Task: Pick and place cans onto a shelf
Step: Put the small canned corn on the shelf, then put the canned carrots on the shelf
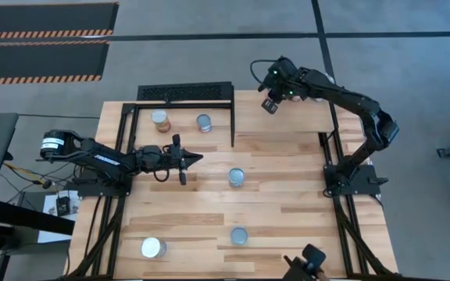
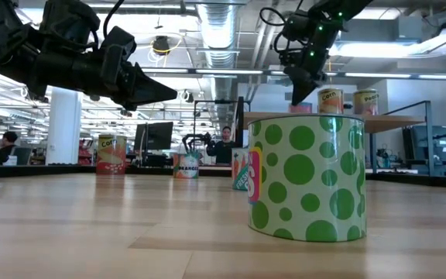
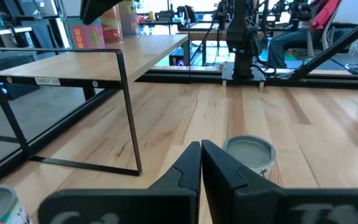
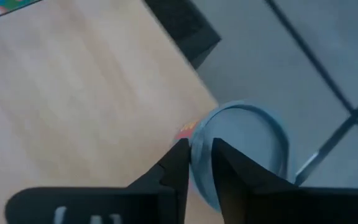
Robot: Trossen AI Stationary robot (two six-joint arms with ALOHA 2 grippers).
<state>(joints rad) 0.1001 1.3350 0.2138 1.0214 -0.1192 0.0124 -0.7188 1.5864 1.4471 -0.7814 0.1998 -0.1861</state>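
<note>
My right gripper [image 4: 199, 146] hangs near the table's far edge [image 1: 269, 104], above one end of the raised wooden shelf [image 2: 393, 120]. It is open, one finger on either side of the near wall of a silver-rimmed can [image 4: 247, 143] at the board's edge. In the high view the gripper hides this can. Two more cans [image 2: 330, 101] [image 2: 366, 101] stand on the shelf. My left gripper [image 1: 198, 160] hovers shut over the table's left half and holds nothing. Several cans stand upright on the table, among them a green-dotted one [image 2: 307, 178]. My right gripper comes at the can slanting down from above. One finger [image 4: 229, 165] shows over the can's round top and the other [image 4: 176, 158] outside its wall [image 4: 201, 134]. A gap shows between them. Whether either finger touches the wall I cannot tell.
A black metal frame [image 1: 233, 125] stands at the table's far left, with two cans [image 1: 160, 119] [image 1: 203, 122] beside it. Other cans stand mid-table [image 1: 236, 177] and toward the near edge [image 1: 239, 235] [image 1: 153, 247]. The right arm's base [image 1: 350, 176] stands at the right edge.
</note>
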